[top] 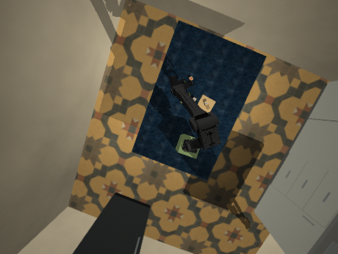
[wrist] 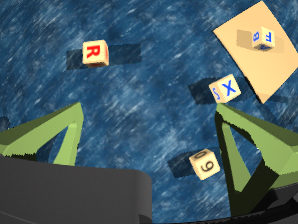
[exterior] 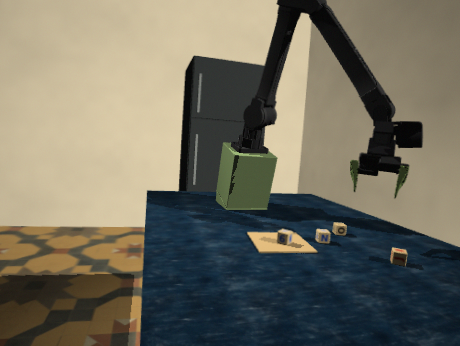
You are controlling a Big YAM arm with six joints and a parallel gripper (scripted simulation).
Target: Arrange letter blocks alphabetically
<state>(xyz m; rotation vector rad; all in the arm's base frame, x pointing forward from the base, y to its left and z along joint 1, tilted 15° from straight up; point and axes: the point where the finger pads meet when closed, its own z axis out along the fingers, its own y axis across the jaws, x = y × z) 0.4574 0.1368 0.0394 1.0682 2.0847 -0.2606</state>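
Note:
My gripper (exterior: 378, 180) is open and empty, high above the blue table top. In the wrist view my green fingers frame the blocks below. A block with a red R on top (wrist: 95, 52) (exterior: 398, 256) lies alone on the table, off the mat. A block with a blue X on top (wrist: 226, 88) (exterior: 323, 235) lies just off the tan mat's corner. A block showing a dark 6 or 9 on top (wrist: 205, 164) (exterior: 339, 228) lies beside it. The tan mat (wrist: 265, 46) lies flat (exterior: 282, 242). One block with blue marks (wrist: 261, 38) (exterior: 285, 236) sits on it; its top letter is too small to read.
The arm stands on a green pedestal (exterior: 247, 182) at the table's back. A black fridge (exterior: 220, 125) stands behind the table. The table edge drops to a patterned floor (exterior: 65, 280) on the left.

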